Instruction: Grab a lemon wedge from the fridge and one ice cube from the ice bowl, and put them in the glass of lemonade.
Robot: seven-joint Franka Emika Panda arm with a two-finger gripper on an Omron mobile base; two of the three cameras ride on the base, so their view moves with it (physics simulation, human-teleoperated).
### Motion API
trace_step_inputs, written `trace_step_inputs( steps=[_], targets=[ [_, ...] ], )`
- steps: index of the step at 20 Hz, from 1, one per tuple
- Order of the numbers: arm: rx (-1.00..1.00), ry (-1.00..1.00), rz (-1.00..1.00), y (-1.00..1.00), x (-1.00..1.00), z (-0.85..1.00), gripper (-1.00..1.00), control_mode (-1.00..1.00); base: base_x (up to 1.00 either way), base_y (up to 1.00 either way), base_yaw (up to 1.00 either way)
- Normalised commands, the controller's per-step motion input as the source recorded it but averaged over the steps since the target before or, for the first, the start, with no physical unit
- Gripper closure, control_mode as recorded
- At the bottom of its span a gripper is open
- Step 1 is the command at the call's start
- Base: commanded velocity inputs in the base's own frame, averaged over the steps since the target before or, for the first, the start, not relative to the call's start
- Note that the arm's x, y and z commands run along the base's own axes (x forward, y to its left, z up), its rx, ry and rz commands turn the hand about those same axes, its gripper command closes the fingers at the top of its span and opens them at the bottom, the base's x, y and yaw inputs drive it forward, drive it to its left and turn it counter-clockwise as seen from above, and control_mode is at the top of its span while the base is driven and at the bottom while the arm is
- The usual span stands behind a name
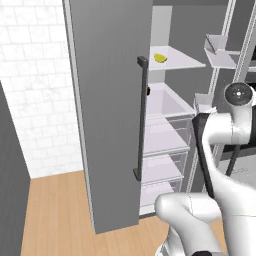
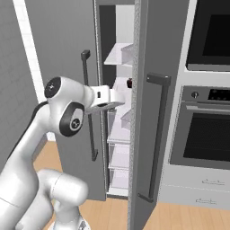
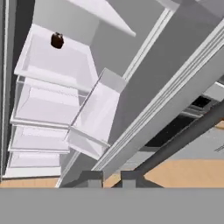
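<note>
Fridge [image 1: 107,115] stands with only the right door swung open, white interior with clear shelves and drawers exposed. We locate the lemon wedge [image 1: 160,58] on an upper shelf [image 1: 187,59], toward its right side, about mid-depth — tiny, bright yellow, lying alone. One level down, a small dark brown round item [image 3: 57,40] sits at the back of a shelf; it is not our target. The claw [image 3: 111,178] is inside the door opening at about mid height, beside a door bin [image 3: 94,118], looking down and inward; its two dark tips stand a little apart with nothing between them, so we log it as parted and empty. We judge the step in hand to be the first: reaching for the wedge, not yet begun in earnest, since the claw sits below the wedge's shelf and is aimed at the lower shelves. Next move, in our view, calls for raising the hand above the upper shelf edge, advancing toward the right side, then descending with the tips straddling the wedge — a small target, easily nudged away.
</note>
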Motion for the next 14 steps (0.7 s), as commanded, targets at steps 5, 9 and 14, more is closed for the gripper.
trace_step_inputs(
  steps=[5,9,14],
  targets=[
    [-0.27,0.34,0.00,0.32,0.69,0.00,-1.00,-1.00,0.00,0.00,0.00],
    [-0.11,0.27,0.00,-0.16,1.00,0.00,-1.00,-1.00,0.00,0.00,0.00],
    [-0.03,0.18,0.00,-0.48,1.00,0.00,-1.00,-1.00,0.00,0.00,0.00]
  ],
)
